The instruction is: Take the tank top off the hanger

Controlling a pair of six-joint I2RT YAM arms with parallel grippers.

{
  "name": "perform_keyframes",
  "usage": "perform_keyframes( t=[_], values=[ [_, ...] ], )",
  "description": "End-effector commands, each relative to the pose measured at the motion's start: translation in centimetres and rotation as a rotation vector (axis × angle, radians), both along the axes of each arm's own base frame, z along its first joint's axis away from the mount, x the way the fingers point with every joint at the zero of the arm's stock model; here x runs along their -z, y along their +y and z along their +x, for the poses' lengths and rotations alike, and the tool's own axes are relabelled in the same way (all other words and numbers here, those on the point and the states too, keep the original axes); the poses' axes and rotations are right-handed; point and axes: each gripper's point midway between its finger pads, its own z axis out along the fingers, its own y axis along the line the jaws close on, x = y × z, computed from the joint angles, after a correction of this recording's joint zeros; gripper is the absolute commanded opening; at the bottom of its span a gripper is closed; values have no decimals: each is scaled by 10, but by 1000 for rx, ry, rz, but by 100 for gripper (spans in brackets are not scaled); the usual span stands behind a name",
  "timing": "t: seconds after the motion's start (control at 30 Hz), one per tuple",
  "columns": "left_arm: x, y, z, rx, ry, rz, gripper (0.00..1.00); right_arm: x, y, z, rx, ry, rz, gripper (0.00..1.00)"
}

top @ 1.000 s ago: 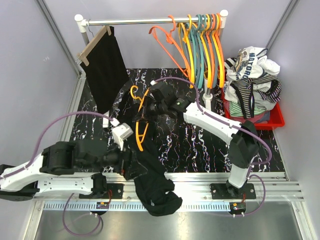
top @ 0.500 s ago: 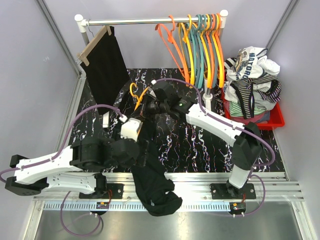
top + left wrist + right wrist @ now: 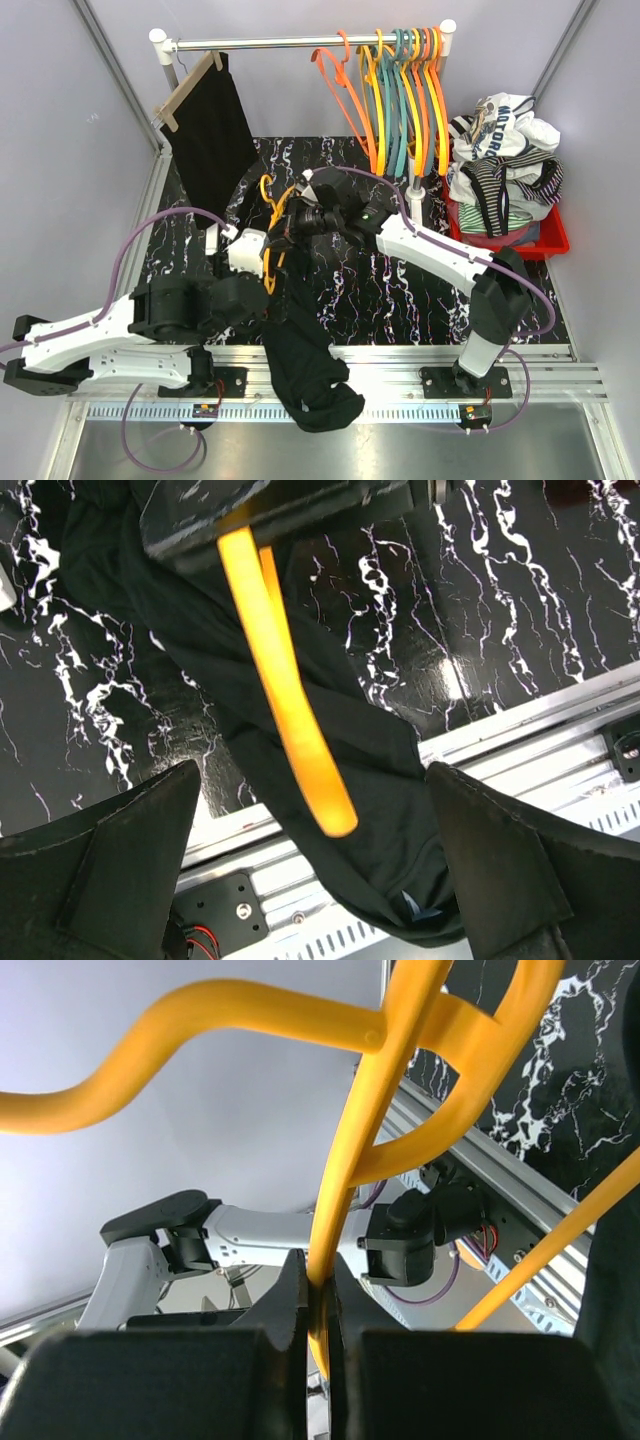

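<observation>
Left hand [image 3: 315, 810], spread wide, has shifted left; right hand [image 3: 318, 1290] clamps the orange hanger [image 3: 350, 1160]; red bin [image 3: 553, 243] holds heaped clothes [image 3: 500, 150]

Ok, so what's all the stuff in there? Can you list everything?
yellow plastic hanger: one, yellow, lifted above the table
black tank top: one, black, lying below it over the near edge
black garment on a wooden hanger: one, rail's left end
plastic hangers: several, orange, yellow, teal, rail's right end
metal rail: one, silver, back
red bin: one, right, heaped with clothes
marbled table: one, black-white
left gripper: open, over the tank top
right gripper: shut on the hanger
</observation>
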Motion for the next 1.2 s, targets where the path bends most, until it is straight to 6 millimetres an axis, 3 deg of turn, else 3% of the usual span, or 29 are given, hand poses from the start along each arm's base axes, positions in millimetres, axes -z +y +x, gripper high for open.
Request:
perform_keyframes(
  t=[0.0, 0.1, 0.23, 0.27, 0.37, 0.4, 0.63, 0.67, 0.7, 0.8, 0.87, 0.9, 0.97, 1.0, 1.03, 1.1, 1.17],
  values=[
    [-11, -16, 15, -24, -55, -40, 99, -51, -3, -10, -36, -51, 144, 0],
    [-10, -22, 19, -16, -56, -13, 98, -58, -2, -10, -34, -48, 164, 0],
    [-5, -27, 21, 0, -32, 16, 72, -66, -3, -9, -20, -50, 180, 0],
    [-4, -26, 22, -5, -29, 17, 57, -68, -3, -9, -19, -52, 183, 0],
    [-2, -21, 21, -15, -28, 10, 36, -69, -3, -11, -30, -50, 193, 0],
    [-2, -18, 22, -26, -29, 7, 1, -69, -4, -12, -31, -47, 194, 0],
    [-5, -6, 22, -53, -41, -14, 0, -69, -11, -21, -48, -56, 191, 2],
    [-6, -7, 22, -51, -43, -19, 0, -68, -12, -22, -48, -58, 187, 12],
    [-5, -8, 21, -43, -40, -18, 0, -65, -14, -21, -43, -57, 180, 46],
    [-5, -11, 19, -30, -27, -21, 0, -62, -19, -21, -18, -69, 167, 100],
    [-4, -8, 17, -33, -17, -14, 0, -68, -25, -20, 12, -79, 177, 100],
    [-5, -6, 17, -39, -14, -13, 0, -60, -29, -20, 26, -69, 162, 100],
    [-6, 6, 15, -71, -11, -18, 0, -69, -43, -20, 76, -101, 181, 100],
    [-7, 11, 15, -83, -11, -20, 0, -54, -50, -21, 96, -84, 157, 100],
    [-10, 19, 15, -109, -19, -44, 0, -67, -63, -23, 128, -105, 182, 100],
    [-9, 31, 14, -134, -22, -28, 0, -58, -80, -25, 161, -113, 164, 100],
    [-18, 38, 17, -153, -43, -39, 0, -69, -104, -36, 188, -178, 153, 100]
  ],
)
